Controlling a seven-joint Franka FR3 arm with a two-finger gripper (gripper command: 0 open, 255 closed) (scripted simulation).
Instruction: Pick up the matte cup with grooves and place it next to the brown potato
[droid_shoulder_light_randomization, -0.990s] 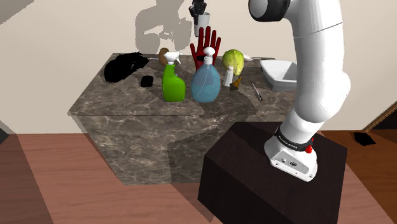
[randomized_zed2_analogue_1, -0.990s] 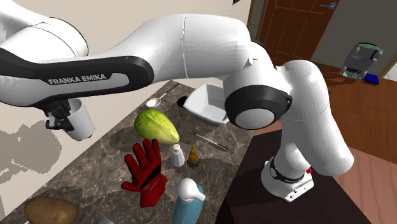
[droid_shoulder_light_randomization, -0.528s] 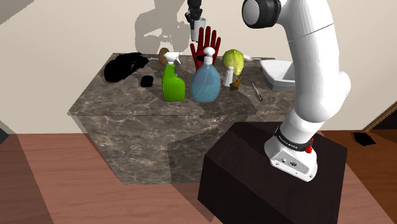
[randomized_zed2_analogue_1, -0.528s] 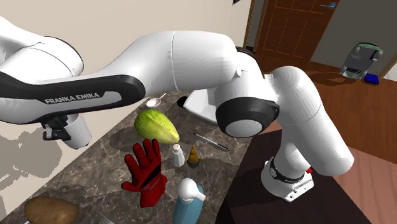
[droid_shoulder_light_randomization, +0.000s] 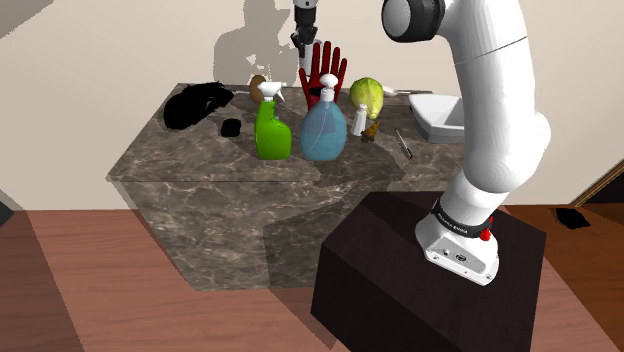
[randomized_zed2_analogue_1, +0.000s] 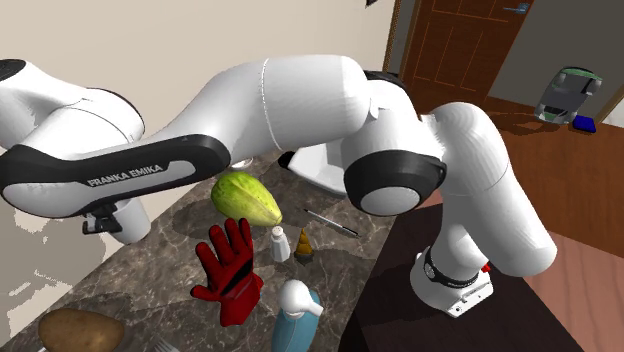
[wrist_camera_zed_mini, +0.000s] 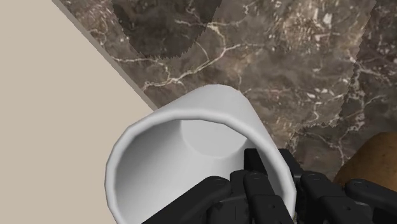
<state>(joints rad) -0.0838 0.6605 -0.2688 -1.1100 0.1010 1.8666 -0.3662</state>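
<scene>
Above the dark counter (wrist_camera_zed_mini: 305, 57), white cup (wrist_camera_zed_mini: 191, 153) held mouth-up, base down, jaws pinching its rim.

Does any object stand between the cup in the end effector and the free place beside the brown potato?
Nothing visible does. The white cup hangs over bare marble counter, with the potato close beside it; the red glove lies off to one side.

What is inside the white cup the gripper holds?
Nothing shows in the cup: its inner wall and flat bottom are bare. The gripper covers the stretch of the inside nearest it.
</scene>
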